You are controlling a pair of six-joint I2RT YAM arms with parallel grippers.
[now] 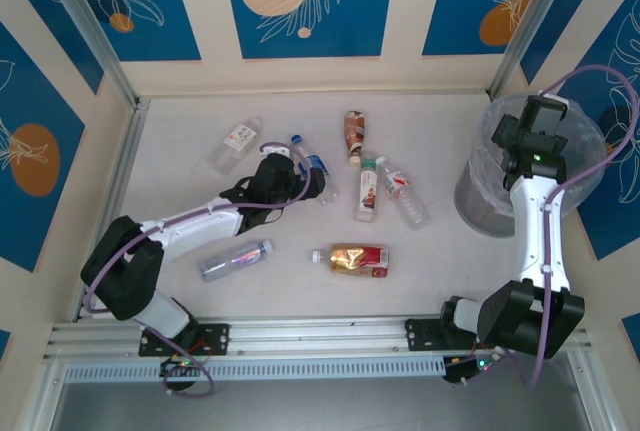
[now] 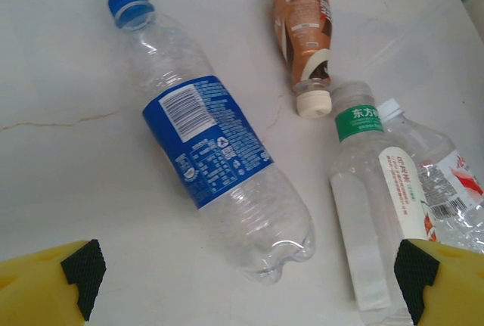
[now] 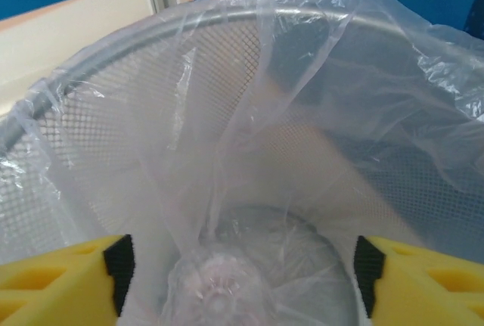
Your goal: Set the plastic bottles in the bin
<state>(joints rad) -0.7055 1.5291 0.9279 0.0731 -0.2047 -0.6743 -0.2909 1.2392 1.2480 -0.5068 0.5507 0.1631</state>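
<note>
- Top external view, far left: a white-labelled bottle lies on the table near the back. A silver-labelled bottle lies closer to the arm bases, well apart from it.
- Next along, the left gripper hangs low over the blue-labelled bottle, which lies flat with its blue cap toward the back. The left wrist view shows the jaws spread wide and gripping nothing. The bottle's base lies between the two yellow fingers and touches neither.
- In the middle, a brown bottle lies near the back with its pale cap pointing toward the arms. Just nearer than that cap, a green-banded bottle and a red-and-white labelled bottle lie side by side (pressed close in the left wrist view). A gold-wrapped bottle lies alone toward the front.
- At the far right, the bin stands by the table's right edge, lined with a crinkly clear bag.
- The right gripper hovers over the bin's mouth. In the right wrist view its jaws are wide apart and empty, pointing down past the mesh wall.
- A pale, rounded, clear shape sits low inside the bag; I cannot tell whether it is a bottle.
</note>
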